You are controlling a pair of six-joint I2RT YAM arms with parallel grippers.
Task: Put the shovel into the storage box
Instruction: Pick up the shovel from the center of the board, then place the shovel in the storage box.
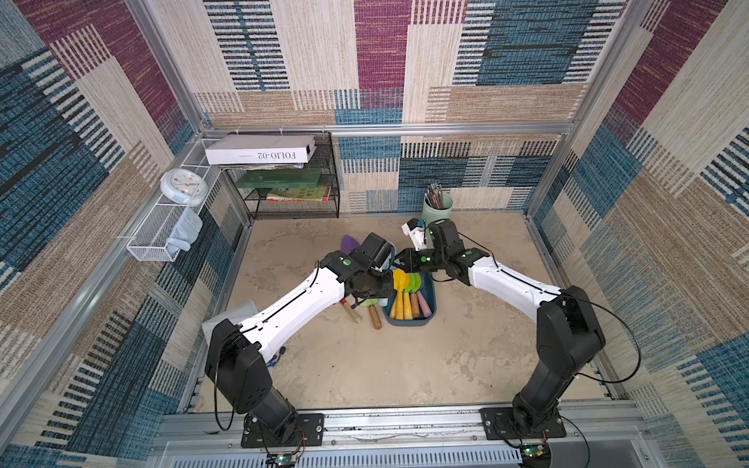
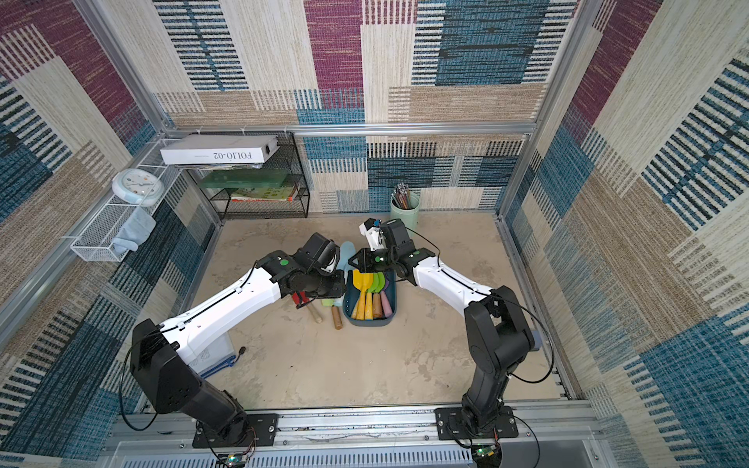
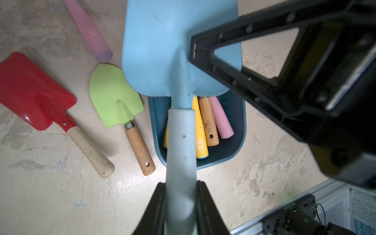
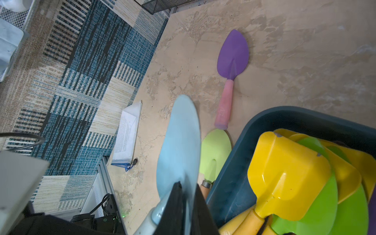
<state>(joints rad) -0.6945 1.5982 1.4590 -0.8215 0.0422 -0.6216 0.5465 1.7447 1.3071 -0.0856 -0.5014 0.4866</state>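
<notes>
My left gripper point(image 3: 181, 185) is shut on the pale handle of a light blue shovel point(image 3: 162, 50). It holds the shovel in the air over one end of the storage box point(image 3: 238, 126), a dark teal tub. My right gripper point(image 4: 187, 187) is shut on the edge of the same shovel's blade point(image 4: 179, 138). In both top views the two grippers meet at the box's far end point(image 1: 409, 322) point(image 2: 369, 322). Several shovels lie in the box, among them a yellow one point(image 4: 284, 173). A red shovel point(image 3: 34, 89), a green shovel point(image 3: 114, 93) and a purple shovel point(image 4: 233, 55) lie on the table beside it.
A mint cup point(image 1: 437, 206) with pencils stands behind the right arm. A black wire shelf point(image 1: 292, 190) holds books at the back left, and a white wire basket point(image 1: 162, 231) hangs on the left wall. A notebook point(image 4: 128, 134) lies under the left arm.
</notes>
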